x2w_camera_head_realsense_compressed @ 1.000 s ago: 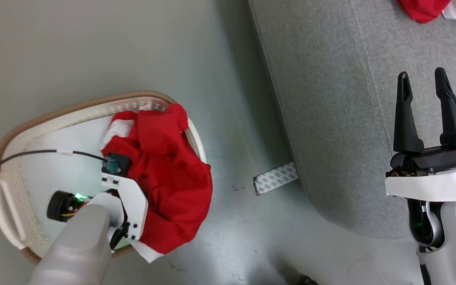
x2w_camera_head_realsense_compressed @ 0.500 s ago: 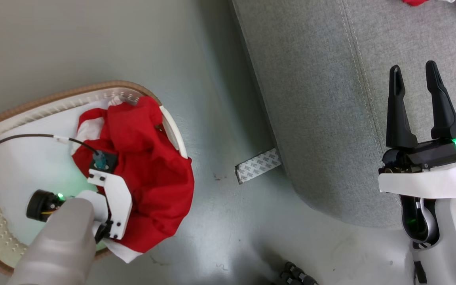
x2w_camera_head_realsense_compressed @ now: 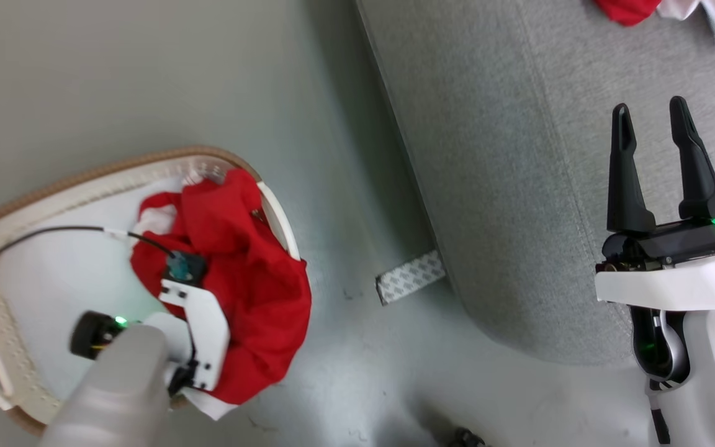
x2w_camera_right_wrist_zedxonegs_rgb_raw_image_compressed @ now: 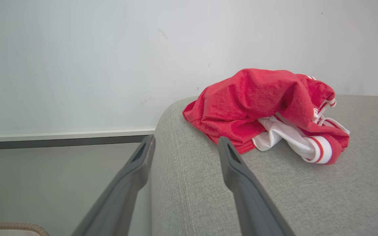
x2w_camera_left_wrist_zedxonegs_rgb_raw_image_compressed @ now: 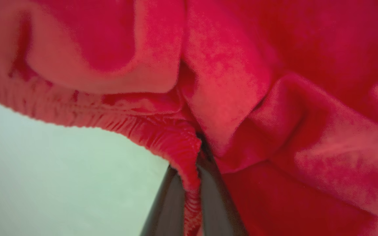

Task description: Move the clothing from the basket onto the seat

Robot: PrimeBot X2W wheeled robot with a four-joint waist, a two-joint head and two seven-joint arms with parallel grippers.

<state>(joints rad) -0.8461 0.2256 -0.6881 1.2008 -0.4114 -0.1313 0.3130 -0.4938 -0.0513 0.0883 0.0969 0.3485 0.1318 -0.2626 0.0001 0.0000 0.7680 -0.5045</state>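
Basket: A small white plastic basket (x2w_camera_head_realsense_compressed: 84,177) with holes and a brown woven rim sits on the floor at the left. A pale liner sheet (x2w_camera_head_realsense_compressed: 53,279) lies inside it.
Clothing in the basket: A bright red soft garment (x2w_camera_head_realsense_compressed: 252,292) with white trim is bunched up in the basket's right part. It spills over the right rim, the side that faces the seat. Its long way runs from the far rim to the near rim.
Left gripper: The left gripper (x2w_camera_left_wrist_zedxonegs_rgb_raw_image_compressed: 192,167) is down on the garment. Its two dark fingers are squeezed together with a ribbed red edge pinched between them.
Floor gap: A strip of grey-green floor (x2w_camera_head_realsense_compressed: 345,186) lies between the basket and the seat. A small grey patterned strip (x2w_camera_head_realsense_compressed: 410,276) lies there, touching the seat's edge.
Seat: The big light-grey fabric sofa seat (x2w_camera_head_realsense_compressed: 506,186) is to the right of the basket. Another red and white garment (x2w_camera_right_wrist_zedxonegs_rgb_raw_image_compressed: 258,105) lies on it, near its far edge.
Right gripper: The right gripper (x2w_camera_head_realsense_compressed: 650,108) hangs over the seat. Its fingers are spread wide and hold nothing.
Nearer arm: The left arm is the near one, and it has the cloth.
Next move: I think the cloth must go up first, then right across the gap. It hangs over the rim, so it could snag there.
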